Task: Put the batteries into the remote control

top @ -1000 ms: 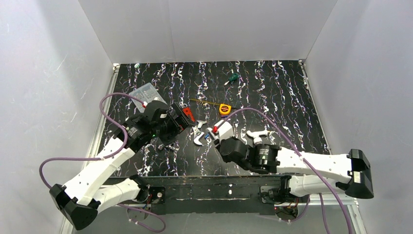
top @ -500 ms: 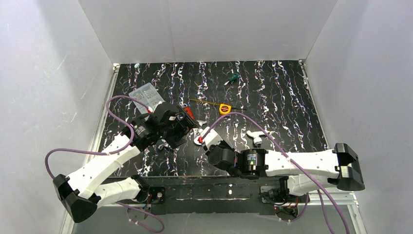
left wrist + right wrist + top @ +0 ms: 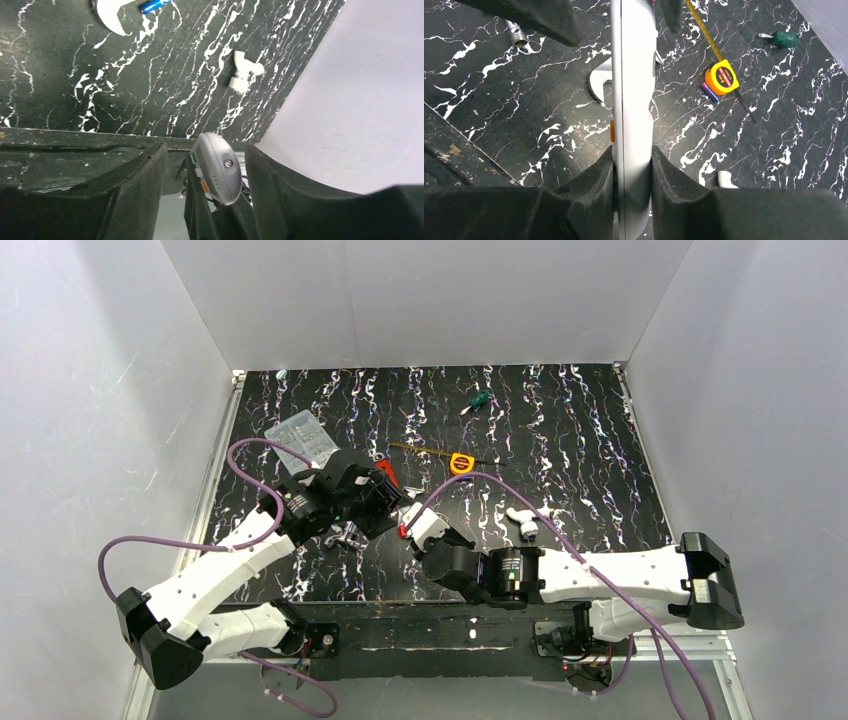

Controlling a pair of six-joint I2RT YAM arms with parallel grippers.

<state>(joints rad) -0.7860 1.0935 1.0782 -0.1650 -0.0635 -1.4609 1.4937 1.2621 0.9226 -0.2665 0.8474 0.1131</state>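
Right jaws are clamped on the sides of the white remote control [image 3: 636,80], whose rounded far end sits between the left jaws; those stand apart around it, narrower than a second ago, when they were spread wide and clear of the remote control. One blue battery [image 3: 152,5] lies on the surface [image 3: 165,70] well beyond the left jaws, beside a white wrench [image 3: 112,15]. Print on the yellow tape measure [image 3: 721,79] ahead of the right jaws is too small to read.
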